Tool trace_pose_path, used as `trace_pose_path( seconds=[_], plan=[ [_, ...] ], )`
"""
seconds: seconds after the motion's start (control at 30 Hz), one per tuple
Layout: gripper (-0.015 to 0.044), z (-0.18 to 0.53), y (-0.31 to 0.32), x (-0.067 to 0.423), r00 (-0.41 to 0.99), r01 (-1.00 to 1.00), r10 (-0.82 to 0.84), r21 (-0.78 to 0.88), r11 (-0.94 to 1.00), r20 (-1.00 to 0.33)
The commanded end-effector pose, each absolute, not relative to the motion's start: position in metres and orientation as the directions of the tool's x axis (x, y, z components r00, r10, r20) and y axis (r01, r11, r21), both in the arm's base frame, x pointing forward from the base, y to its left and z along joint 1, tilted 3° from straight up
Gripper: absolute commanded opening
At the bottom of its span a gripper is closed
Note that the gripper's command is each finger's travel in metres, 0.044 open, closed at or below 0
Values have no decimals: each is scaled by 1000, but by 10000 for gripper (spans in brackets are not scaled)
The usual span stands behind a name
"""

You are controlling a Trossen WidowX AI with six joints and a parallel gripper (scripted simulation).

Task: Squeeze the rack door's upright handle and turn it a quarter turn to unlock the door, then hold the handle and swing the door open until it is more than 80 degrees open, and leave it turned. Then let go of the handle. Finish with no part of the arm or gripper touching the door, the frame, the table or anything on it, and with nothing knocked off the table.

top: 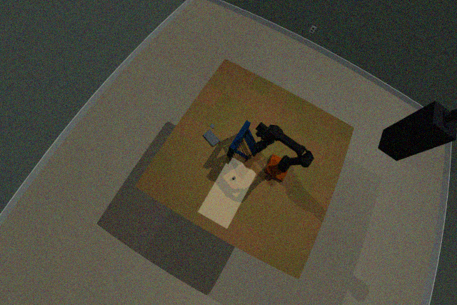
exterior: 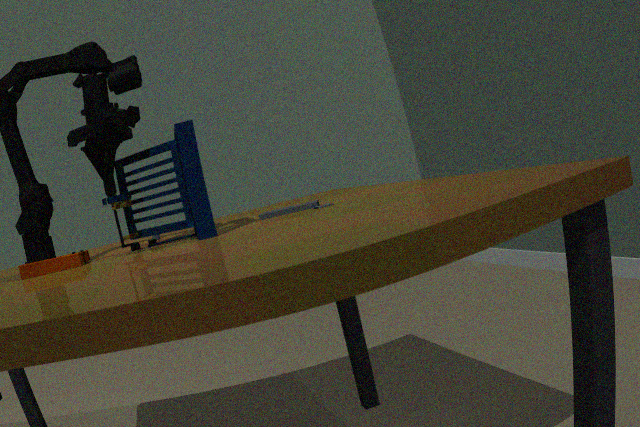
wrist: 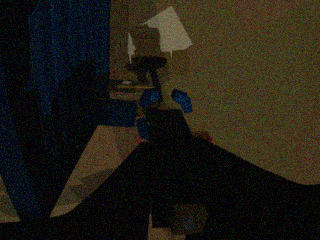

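The rack's blue frame stands upright on the table. Its slatted door is swung partway out from the frame, and it fills the left of the wrist view. The exact angle is hard to read. My gripper points down beside the door's free edge and is shut on the handle. Blue parts of the handle show around my fingertips, turned out of upright as far as I can tell. The fingers hide most of it. A thin dark rod hangs below it near the table.
An orange block sits at the arm's base. A white sheet lies in front of the rack, with a small dark thing on it. A flat grey-blue plate lies beyond the frame.
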State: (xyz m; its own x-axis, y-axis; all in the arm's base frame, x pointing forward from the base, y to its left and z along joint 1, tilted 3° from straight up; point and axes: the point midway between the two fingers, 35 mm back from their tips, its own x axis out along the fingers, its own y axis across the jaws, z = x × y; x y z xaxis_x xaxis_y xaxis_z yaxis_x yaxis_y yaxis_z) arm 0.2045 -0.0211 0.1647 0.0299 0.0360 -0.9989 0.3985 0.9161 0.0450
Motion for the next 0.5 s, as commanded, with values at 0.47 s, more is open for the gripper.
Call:
trace_pose_path(
  seconds=[0.47],
  plan=[
    [8,163,-55,201,36,175,34,40,984,-999]
  ],
)
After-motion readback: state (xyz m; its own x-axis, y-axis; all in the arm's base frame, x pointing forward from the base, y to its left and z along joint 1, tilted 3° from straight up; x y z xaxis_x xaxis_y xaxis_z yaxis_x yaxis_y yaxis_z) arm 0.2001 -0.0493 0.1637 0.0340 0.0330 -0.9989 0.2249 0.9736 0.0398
